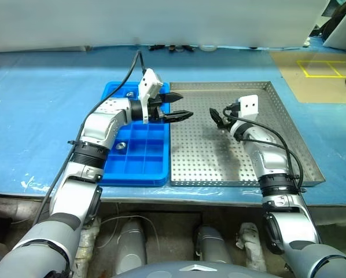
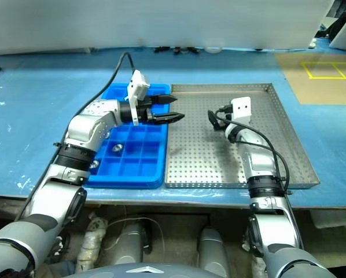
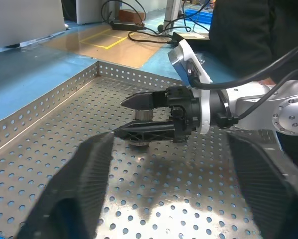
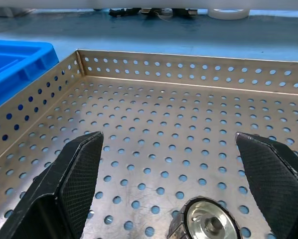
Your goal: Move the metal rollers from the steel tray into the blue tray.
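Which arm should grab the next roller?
Right. Its open tool sits low in the steel tray with a roller between the fingers; the left tool hovers at the blue tray edge.

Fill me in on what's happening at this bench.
A humanoid robot is sorting metal rollers from the steel tray into the blue tray. Its right gripper is open, low over the steel tray, with a roller between its fingers, not yet gripped. The left gripper hangs open over the edge where the two trays meet, holding nothing. At least one roller already lies in a blue compartment.
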You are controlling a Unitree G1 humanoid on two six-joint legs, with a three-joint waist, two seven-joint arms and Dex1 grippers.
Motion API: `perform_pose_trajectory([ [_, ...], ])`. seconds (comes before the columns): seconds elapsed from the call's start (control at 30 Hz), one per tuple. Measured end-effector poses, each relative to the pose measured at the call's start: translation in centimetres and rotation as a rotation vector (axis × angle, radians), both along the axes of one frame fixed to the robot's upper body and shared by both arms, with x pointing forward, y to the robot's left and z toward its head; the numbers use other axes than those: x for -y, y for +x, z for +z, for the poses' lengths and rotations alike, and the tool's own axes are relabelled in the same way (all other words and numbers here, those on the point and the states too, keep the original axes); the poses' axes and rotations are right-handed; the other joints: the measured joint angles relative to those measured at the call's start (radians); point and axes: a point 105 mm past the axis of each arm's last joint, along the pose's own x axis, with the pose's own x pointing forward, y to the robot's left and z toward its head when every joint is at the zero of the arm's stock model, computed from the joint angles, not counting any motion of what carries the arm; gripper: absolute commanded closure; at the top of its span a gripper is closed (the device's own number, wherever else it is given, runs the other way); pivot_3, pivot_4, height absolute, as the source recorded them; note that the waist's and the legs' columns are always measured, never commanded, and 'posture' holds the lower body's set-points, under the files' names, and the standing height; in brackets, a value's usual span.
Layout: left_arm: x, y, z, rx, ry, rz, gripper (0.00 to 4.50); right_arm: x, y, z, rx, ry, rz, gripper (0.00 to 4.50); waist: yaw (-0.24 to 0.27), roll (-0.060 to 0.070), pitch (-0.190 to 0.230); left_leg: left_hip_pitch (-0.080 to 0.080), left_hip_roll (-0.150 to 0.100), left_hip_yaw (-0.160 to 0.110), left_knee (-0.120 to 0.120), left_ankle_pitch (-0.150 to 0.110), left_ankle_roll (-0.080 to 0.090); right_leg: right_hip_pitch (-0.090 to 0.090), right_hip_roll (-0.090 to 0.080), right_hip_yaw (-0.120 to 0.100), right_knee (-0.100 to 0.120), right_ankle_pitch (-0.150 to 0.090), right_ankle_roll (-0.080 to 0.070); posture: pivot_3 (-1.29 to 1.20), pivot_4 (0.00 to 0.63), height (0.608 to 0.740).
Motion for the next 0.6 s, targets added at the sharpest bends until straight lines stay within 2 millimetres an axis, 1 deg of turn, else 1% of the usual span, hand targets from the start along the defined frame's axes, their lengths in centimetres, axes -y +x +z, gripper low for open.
perform_pose_trajectory([
  [0.2, -0.3, 0.3, -0.4, 0.013, 0.016, 0.019, 0.02, 1.5, 0.2, -2.0, -0.089, -0.013, -0.08, 0.0, -0.001, 0.0, 0.0, 0.0, 0.0, 0.0, 0.004, -0.001, 0.002, 0.002, 0.0, 0.0, 0.0, 0.0, 0.0, -0.16, 0.15, 0.74],
  [0.3, -0.3, 0.4, -0.3, 0.019, 0.018, 0.021, 0.02, 1.8, 0.1, -2.6, -0.113, -0.019, -0.094, 0.0, -0.002, 0.0, 0.0, 0.0, 0.0, 0.0, 0.005, -0.001, 0.002, 0.002, 0.0, 0.0, 0.0, 0.0, 0.0, -0.16, 0.15, 0.74],
  [0.4, -0.3, 0.5, -0.3, 0.033, 0.019, 0.028, 0.02, 1.7, 0.1, -3.0, -0.133, -0.021, -0.09, 0.0, -0.002, 0.0, 0.0, 0.0, 0.0, 0.0, 0.005, -0.001, 0.002, 0.002, 0.0, 0.0, 0.0, 0.0, 0.0, -0.16, 0.15, 0.74],
  [0.6, -0.1, 0.4, -0.3, 0.032, 0.014, 0.024, 0.02, 0.4, 0.1, -3.6, -0.152, -0.004, -0.065, 0.0, -0.002, 0.0, 0.0, 0.0, 0.0, 0.0, 0.004, -0.001, 0.002, 0.002, 0.0, 0.0, 0.0, 0.0, 0.0, -0.16, 0.15, 0.74],
])
